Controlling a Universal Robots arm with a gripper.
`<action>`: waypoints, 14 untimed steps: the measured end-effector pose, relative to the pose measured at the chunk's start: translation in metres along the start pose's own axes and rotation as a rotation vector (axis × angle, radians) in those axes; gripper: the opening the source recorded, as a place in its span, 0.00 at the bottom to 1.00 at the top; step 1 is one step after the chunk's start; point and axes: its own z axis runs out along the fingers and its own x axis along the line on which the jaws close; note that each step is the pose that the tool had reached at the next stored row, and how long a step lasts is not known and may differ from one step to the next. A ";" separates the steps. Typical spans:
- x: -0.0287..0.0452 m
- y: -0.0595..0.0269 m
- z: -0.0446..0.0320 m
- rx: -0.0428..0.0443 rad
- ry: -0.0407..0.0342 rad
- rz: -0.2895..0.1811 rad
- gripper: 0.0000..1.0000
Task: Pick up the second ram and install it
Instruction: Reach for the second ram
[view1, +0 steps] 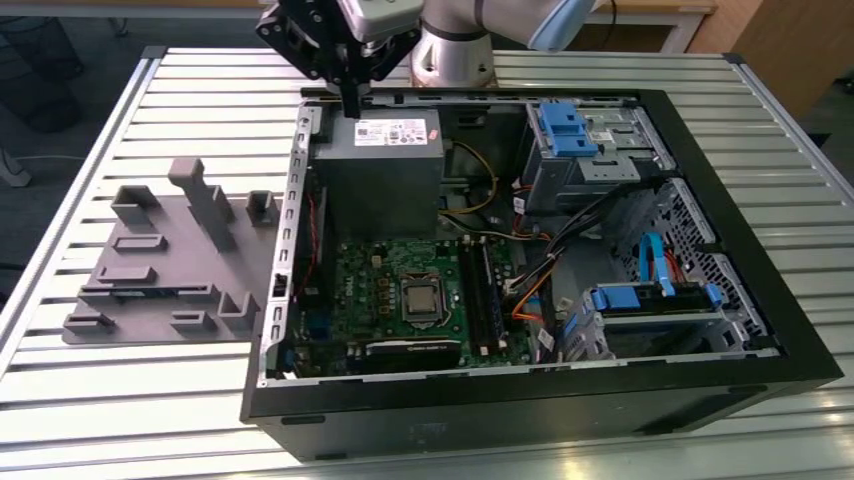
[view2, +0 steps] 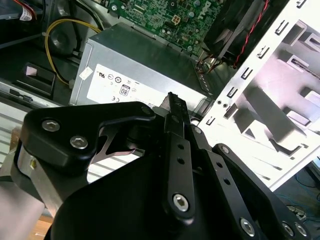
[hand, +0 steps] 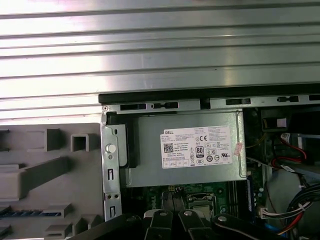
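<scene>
- The place was a robotics lab or test workshop, not a home.
- A robot arm (view1: 454, 50) was mounted at the far edge of a slatted aluminium workbench (view1: 120, 400).
- An open desktop computer case (view1: 534, 410) lay on its side on the bench, with its motherboard (view1: 400, 290) exposed.
- A grey plastic fixture tray (view1: 160, 285) sat just beside the case.
- Wooden furniture (view1: 787, 40) stood behind.

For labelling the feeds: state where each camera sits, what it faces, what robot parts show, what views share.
Exterior view: off-arm, high, looking down into the open case and grey tray; arm and gripper show.
Second wrist view: on the wrist, looking past the gripper at the power supply.
First wrist view: on the wrist, over power supply and tray; gripper links show.
Shared: the power supply.
</scene>
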 end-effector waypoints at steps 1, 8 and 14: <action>0.0002 0.0000 0.0001 -0.0001 -0.0001 0.000 0.11; 0.0020 -0.0002 0.0004 0.0000 0.0000 0.000 0.11; 0.0036 -0.0003 0.0006 0.0000 -0.0001 0.000 0.11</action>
